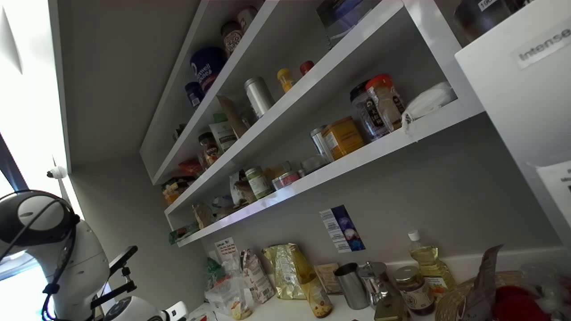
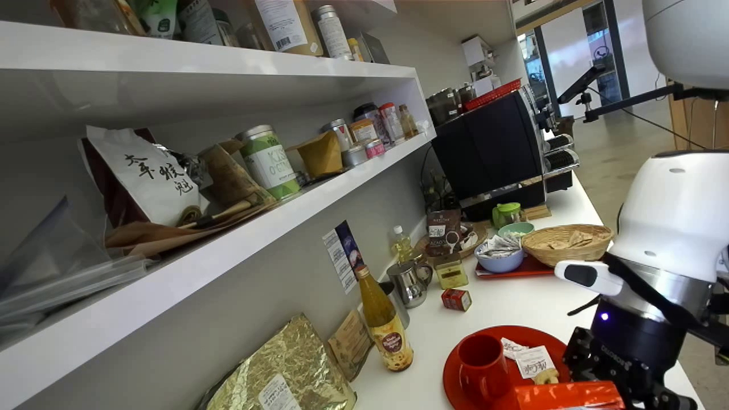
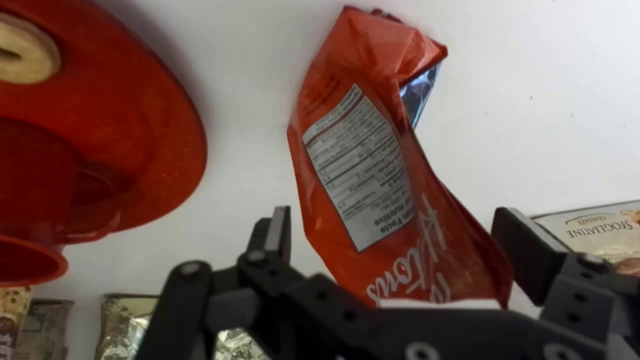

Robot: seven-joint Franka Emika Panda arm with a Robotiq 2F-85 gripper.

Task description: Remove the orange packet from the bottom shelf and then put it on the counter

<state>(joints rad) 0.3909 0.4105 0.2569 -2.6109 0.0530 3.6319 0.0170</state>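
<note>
Smooth white flat counter [image 3: 550,125] bears the crumpled orange-red plastic packet [image 3: 355,165], just beside a round red plate [image 3: 165,145]. Black two-fingered gripper [image 3: 395,232] straddles the packet's lettered end, spread wide, gripping nothing; finger contact, I can't tell.

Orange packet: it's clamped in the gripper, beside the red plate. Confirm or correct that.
The orange packet is not clamped: the wrist view shows the gripper open, with white counter visible between the packet and one finger. It is indeed beside the red plate.

the end effector [image 3: 397,245] points downward below the white arm [image 2: 666,210], fingers [image 3: 525,257] spread wide.
</note>
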